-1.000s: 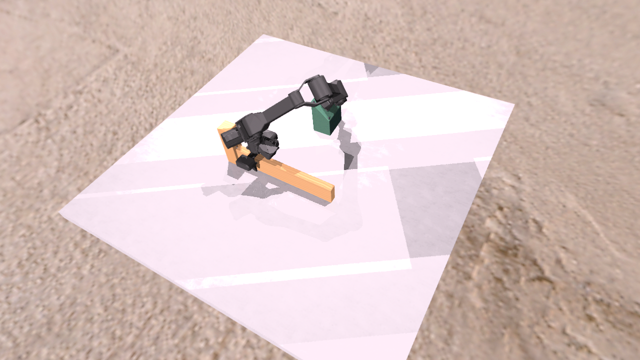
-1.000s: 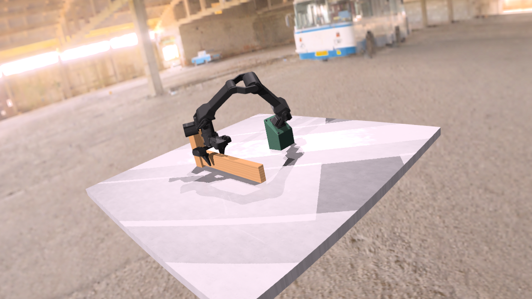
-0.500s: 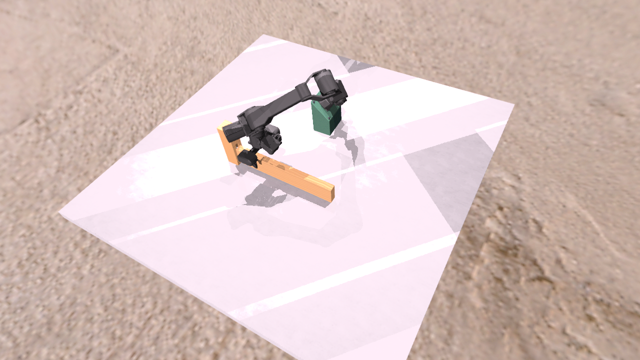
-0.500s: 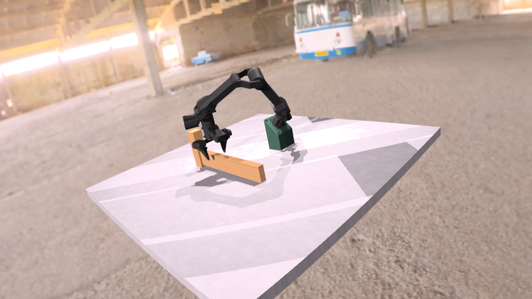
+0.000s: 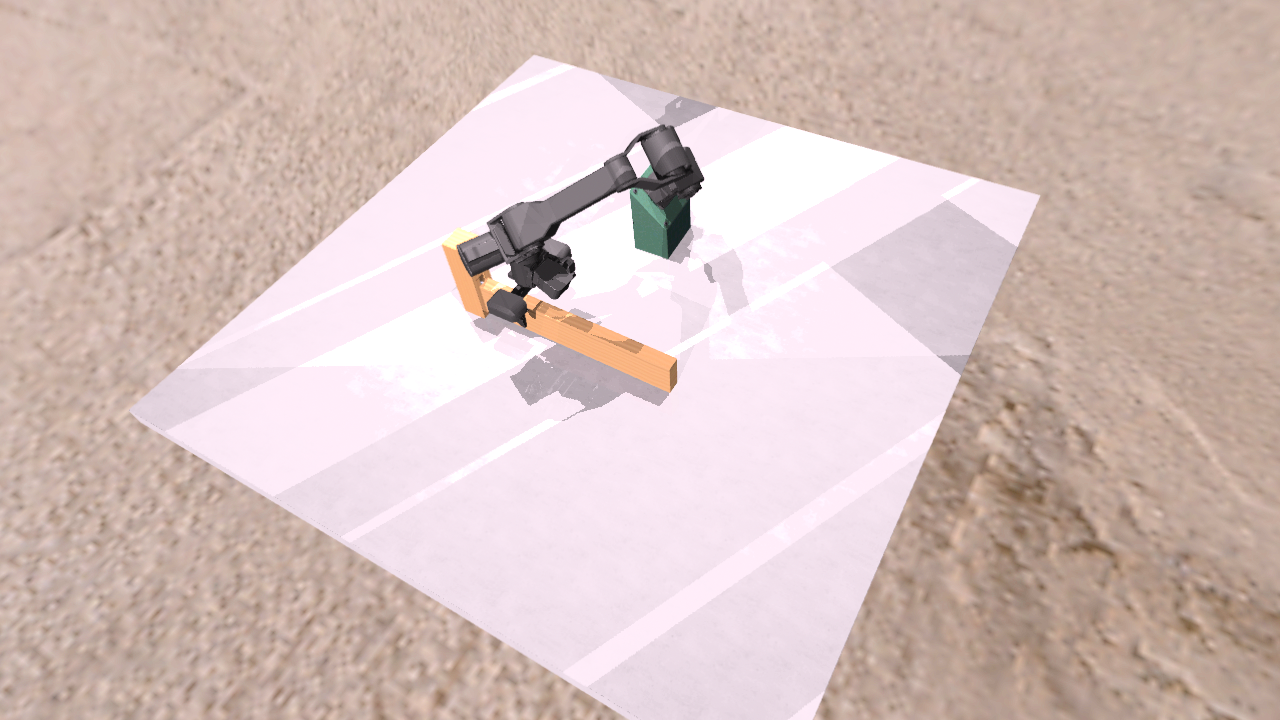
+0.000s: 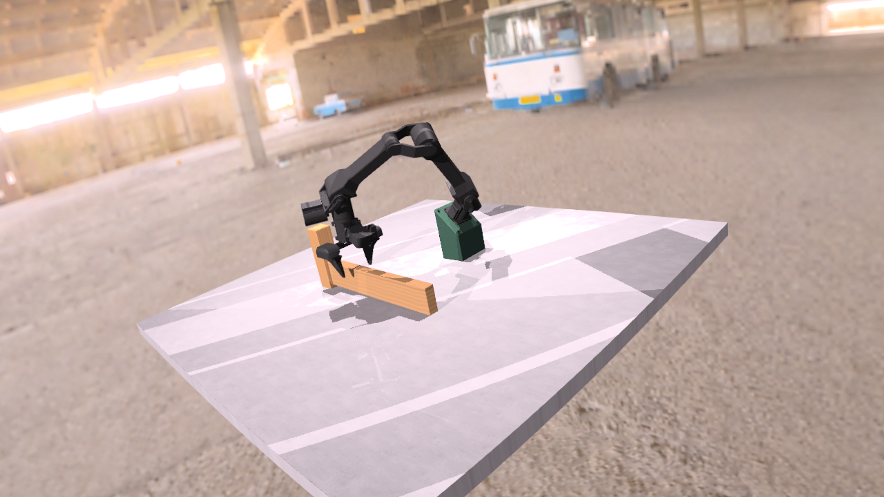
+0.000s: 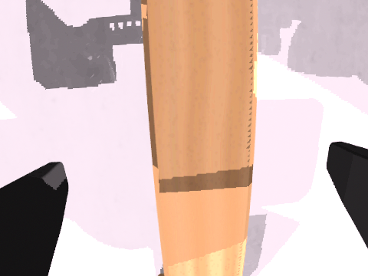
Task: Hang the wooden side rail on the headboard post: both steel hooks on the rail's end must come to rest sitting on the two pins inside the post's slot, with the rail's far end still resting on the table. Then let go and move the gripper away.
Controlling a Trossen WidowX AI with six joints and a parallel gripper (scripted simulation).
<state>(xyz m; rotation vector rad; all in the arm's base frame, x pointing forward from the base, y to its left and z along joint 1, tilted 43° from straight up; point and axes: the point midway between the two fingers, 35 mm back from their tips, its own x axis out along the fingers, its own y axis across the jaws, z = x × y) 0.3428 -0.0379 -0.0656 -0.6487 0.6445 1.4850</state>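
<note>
The wooden side rail (image 5: 617,347) (image 6: 395,291) (image 7: 199,96) lies lengthwise with its left end at the headboard post (image 5: 467,291) (image 6: 324,272). Its far end looks to rest on the table (image 5: 572,501) (image 6: 395,383). The post stands upright. My gripper (image 5: 539,308) (image 6: 356,268) (image 7: 202,165) is wide open near the rail's post end, its fingertips on either side of the rail around the height of its top edge. In the wrist view, gaps show between the rail and both fingers. The steel hooks, the pins and the slot are hidden, so I cannot tell how the hooks sit.
The arm's green base block (image 5: 660,228) (image 6: 462,241) stands behind the rail, toward the back of the table. The arm arches from it over to the post, with the wrist close beside the post's top. Patches of light and shadow cross the table.
</note>
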